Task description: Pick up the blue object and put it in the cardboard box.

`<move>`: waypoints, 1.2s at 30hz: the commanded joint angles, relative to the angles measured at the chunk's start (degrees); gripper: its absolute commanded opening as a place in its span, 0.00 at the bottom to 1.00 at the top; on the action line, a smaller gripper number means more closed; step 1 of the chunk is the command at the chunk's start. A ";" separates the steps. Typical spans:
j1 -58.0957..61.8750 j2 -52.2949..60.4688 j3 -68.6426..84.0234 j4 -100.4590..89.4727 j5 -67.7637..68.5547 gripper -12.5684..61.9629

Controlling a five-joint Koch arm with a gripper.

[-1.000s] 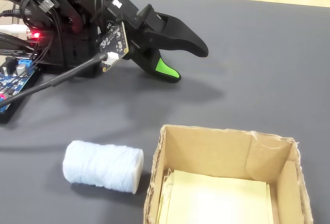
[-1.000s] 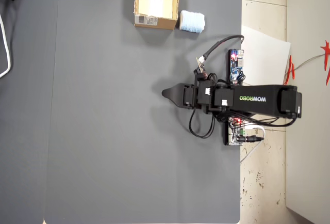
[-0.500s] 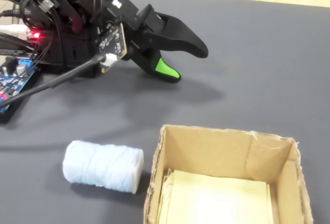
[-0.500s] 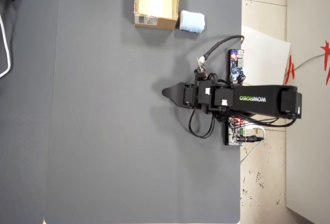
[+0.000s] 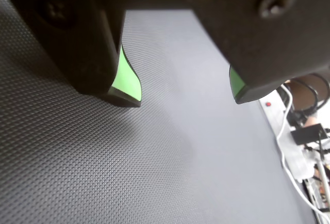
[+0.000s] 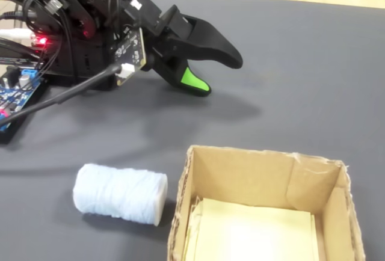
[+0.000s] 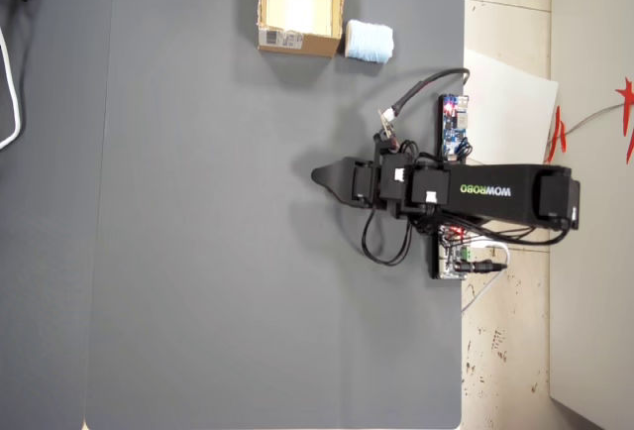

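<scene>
The blue object [image 6: 120, 193] is a pale-blue fuzzy roll lying on its side on the grey mat, just left of the cardboard box [image 6: 258, 159] in the fixed view. The overhead view shows the blue object [image 7: 369, 42] touching the right side of the cardboard box [image 7: 297, 44], at the mat's top edge. The box is open with a pale inside and holds nothing else. My gripper [image 6: 221, 76] hovers over bare mat, well away from both. In the wrist view the gripper [image 5: 185, 99] is open, its green-padded jaws wide apart with only mat between them.
A blue circuit board [image 6: 15, 95] with cables and a red light sits by the arm's base at the left of the fixed view. White cables [image 5: 289, 146] run along the mat's edge in the wrist view. In the overhead view the mat [image 7: 198, 252] stretches left of the arm.
</scene>
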 commanded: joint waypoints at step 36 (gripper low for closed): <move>31.46 1.93 -29.79 18.28 -20.92 0.61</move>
